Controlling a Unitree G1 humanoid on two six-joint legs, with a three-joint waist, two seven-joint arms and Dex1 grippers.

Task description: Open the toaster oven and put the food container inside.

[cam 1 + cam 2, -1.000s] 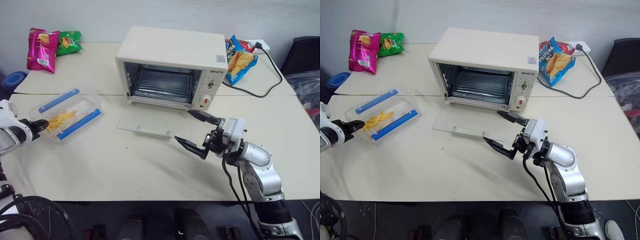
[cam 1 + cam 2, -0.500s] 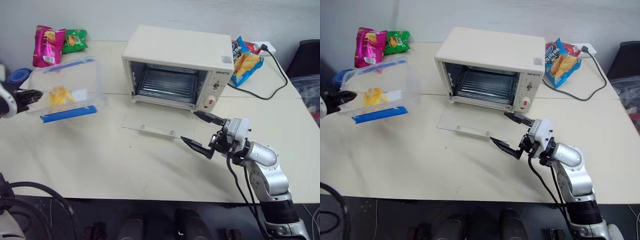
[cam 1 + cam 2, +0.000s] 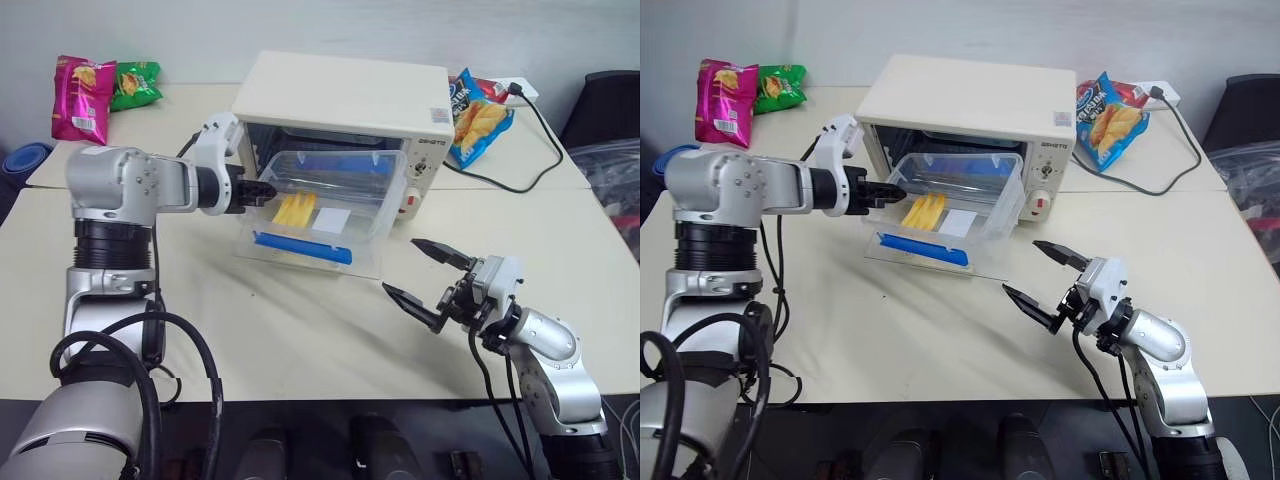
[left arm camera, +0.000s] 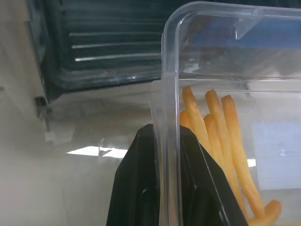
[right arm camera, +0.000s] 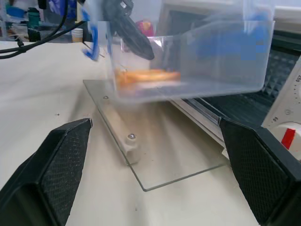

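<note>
Near the front edge of the table, the right hand is spread wide and holds nothing, a little way off from the box. Farther back, the left hand pinches the thin wall at one short end of the food container, which hangs in the air over the flat glass door. The box's long side runs across the dark mouth of the toaster oven, which lies right behind it, so the left hand likely just has to push it back.
</note>
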